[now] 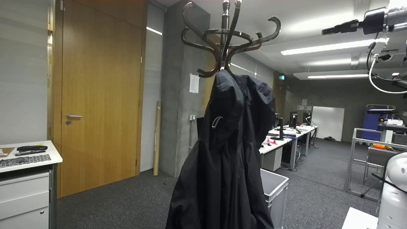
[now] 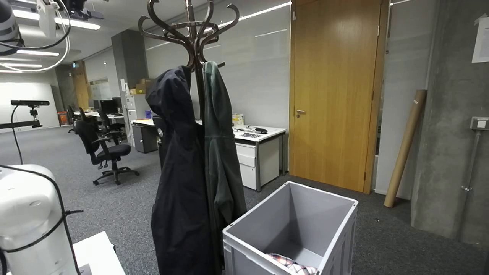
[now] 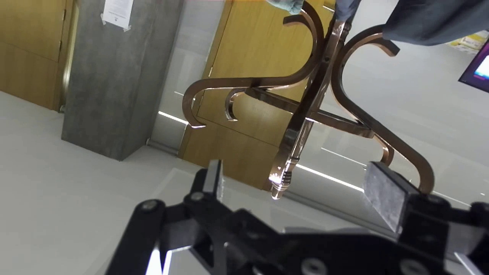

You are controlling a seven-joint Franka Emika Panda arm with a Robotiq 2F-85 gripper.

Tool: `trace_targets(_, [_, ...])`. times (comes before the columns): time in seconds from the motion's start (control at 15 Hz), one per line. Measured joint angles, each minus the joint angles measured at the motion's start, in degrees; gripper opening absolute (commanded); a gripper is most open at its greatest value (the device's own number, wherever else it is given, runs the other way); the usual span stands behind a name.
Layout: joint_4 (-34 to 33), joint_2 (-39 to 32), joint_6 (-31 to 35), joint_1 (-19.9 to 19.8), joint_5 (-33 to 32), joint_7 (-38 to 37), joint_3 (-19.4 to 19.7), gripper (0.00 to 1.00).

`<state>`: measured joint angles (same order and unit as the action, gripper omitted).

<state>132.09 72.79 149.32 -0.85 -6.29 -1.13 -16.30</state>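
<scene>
My gripper (image 3: 300,187) is open and empty in the wrist view, which stands upside down. In an exterior view the gripper (image 1: 327,31) is high at the right, level with the top of the coat rack and apart from it. The brown coat rack (image 1: 225,47) has curved hooks; it also shows in an exterior view (image 2: 198,49) and the wrist view (image 3: 301,110). A black hooded jacket (image 2: 177,172) hangs on it, also seen in an exterior view (image 1: 222,165). A green garment (image 2: 221,152) hangs beside the jacket.
A grey bin (image 2: 244,240) stands beside the rack with a plaid cloth (image 2: 292,263) inside. A white desk (image 1: 47,152), a wooden door (image 1: 101,95), a concrete column (image 1: 181,95) and a cardboard tube (image 1: 157,136) stand behind. A camera (image 2: 29,103) is on a mount near the white arm (image 2: 26,214).
</scene>
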Motion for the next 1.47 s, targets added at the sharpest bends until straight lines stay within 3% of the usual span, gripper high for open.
trace_targets(0.33, [5.10,3.29,-0.98,2.37,-0.17,2.54,2.44,1.00])
trace_targets(0.8, [8.53,2.44,-4.92,4.13,-0.04,2.85,4.61,1.00])
trace_targets(1.47, [13.21,-2.27,-9.72,13.45,3.04,2.85,4.79,1.00])
